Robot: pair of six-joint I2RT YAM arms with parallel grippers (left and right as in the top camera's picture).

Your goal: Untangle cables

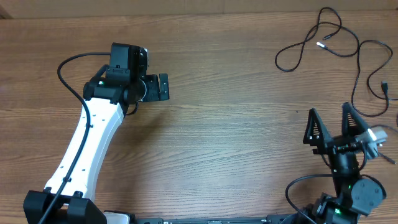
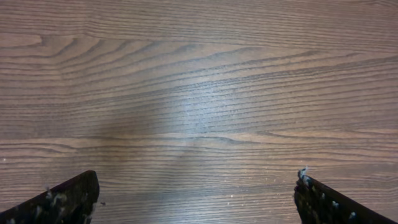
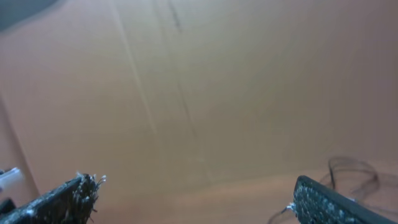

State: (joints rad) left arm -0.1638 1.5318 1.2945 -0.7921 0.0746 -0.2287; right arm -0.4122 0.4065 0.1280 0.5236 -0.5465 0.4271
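Note:
The cables (image 1: pixel 339 37) are thin black cords looping across the far right of the wooden table, with a small plug end (image 1: pixel 321 44) in the loops; a blurred bit of them shows in the right wrist view (image 3: pixel 351 171). My right gripper (image 1: pixel 332 123) is open and empty, raised near the front right, short of the cables. My left gripper (image 1: pixel 163 87) is open and empty over bare wood left of centre, well away from the cables. Its two fingertips frame bare wood in the left wrist view (image 2: pixel 196 196).
The wooden table (image 1: pixel 236 124) spans the view. The white left arm (image 1: pixel 87 143) runs from the front left toward the middle left. The right arm's base (image 1: pixel 354 193) sits at the front right edge. A cable end (image 1: pixel 385 90) lies near the right edge.

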